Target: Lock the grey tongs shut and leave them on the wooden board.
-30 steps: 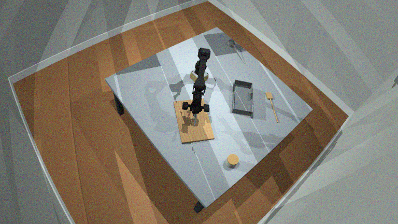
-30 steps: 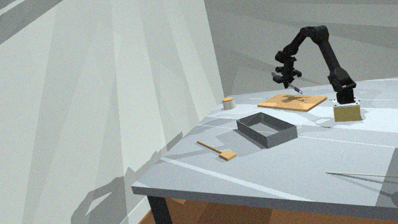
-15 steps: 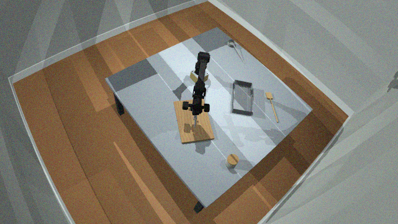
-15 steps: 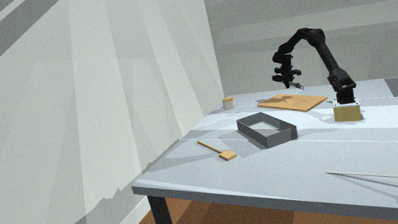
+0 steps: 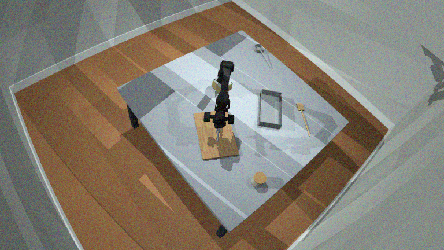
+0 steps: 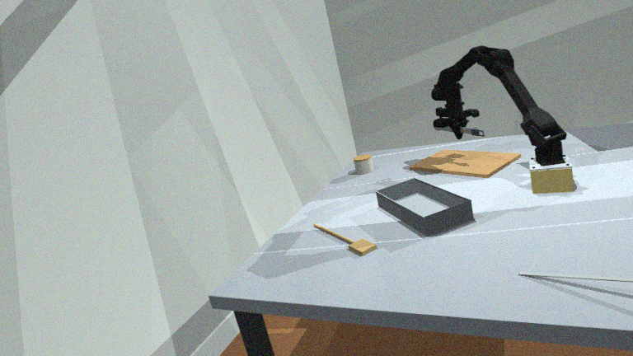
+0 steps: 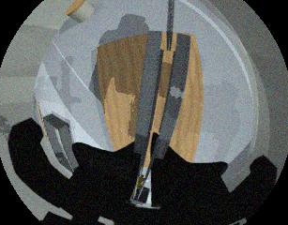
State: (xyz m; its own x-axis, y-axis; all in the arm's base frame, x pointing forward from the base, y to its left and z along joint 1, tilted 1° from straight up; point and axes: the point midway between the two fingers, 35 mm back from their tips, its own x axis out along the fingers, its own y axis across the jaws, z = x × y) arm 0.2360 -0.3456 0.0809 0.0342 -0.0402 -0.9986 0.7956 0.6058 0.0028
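Grey walls [image 5: 327, 21] [image 6: 223, 100], brown plank floor [image 5: 97, 129] [image 6: 326, 338], and pale grey table [image 5: 183, 103] [image 6: 443, 282] [image 7: 228, 103] crossed by angular shadows.

On our pale grey table [image 5: 183, 126] [image 6: 419, 277]: wooden board [image 5: 200, 129] [image 6: 489, 161] [image 7: 117, 66], flat; dark roasting tin [image 5: 280, 111] [image 6: 447, 219] [image 7: 56, 119], upright; wooden turner [image 5: 300, 107] [image 6: 363, 245], lying beside tin; cork-coloured-lidded jar [image 5: 259, 179] [image 6: 363, 164] [image 7: 82, 10], upright, near table edge.
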